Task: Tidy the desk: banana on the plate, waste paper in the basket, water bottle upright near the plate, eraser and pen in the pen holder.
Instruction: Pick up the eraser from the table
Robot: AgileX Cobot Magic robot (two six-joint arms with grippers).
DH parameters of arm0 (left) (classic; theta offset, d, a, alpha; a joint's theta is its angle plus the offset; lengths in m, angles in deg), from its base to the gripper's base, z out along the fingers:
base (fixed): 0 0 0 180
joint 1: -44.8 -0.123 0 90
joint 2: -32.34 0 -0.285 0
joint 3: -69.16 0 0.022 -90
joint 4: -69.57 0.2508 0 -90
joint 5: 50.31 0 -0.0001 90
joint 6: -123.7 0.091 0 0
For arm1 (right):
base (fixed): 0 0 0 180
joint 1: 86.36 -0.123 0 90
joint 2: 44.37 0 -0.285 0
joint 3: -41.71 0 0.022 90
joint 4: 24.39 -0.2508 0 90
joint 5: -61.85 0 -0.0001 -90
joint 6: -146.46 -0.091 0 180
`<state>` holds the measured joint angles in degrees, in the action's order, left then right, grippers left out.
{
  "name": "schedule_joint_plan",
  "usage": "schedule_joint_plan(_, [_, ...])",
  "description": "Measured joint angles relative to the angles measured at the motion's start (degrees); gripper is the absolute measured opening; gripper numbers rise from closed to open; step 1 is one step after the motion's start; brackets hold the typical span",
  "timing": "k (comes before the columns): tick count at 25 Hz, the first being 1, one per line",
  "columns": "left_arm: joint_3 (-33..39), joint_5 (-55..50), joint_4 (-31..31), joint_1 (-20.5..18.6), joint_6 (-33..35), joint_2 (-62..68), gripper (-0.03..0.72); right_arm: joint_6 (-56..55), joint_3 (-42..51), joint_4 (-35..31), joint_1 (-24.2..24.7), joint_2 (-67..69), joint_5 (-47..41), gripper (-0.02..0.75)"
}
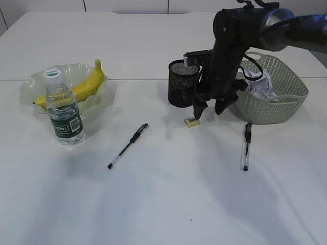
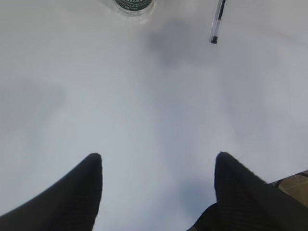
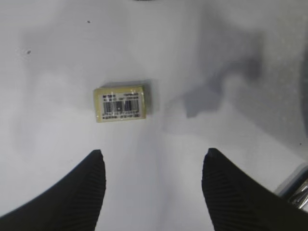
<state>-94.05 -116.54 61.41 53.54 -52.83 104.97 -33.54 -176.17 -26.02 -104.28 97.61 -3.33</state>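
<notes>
Fingers (image 3: pixel 91 185) apart above eraser (image 3: pixel 120 103).

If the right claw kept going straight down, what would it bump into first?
Probably the eraser, or the bare table beside it. The open right gripper hangs just above, the eraser slightly off its center.

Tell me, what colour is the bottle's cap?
White; the bottle cap shows best in the exterior view.

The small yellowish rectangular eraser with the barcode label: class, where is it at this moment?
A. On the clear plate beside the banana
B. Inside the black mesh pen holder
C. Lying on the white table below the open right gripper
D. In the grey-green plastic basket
C: the small yellowish rectangular eraser lies flat on the white table, ahead of the right gripper, whose jaws stand apart and touch nothing.
</notes>
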Motion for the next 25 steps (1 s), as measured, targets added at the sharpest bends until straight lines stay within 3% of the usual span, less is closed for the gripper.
schedule_joint_plan(18, [0.0, 0.0, 0.0, 0.0, 0.0, 0.0, 0.523, -0.3, -5.4, -3.3, 0.7, 3.0, 0.0, 0.48])
schedule_joint_plan(25, [0.0, 0.0, 0.0, 0.0, 0.0, 0.0, 0.523, -0.4, -5.4, -1.9, -2.0, 3.3, 0.0, 0.48])
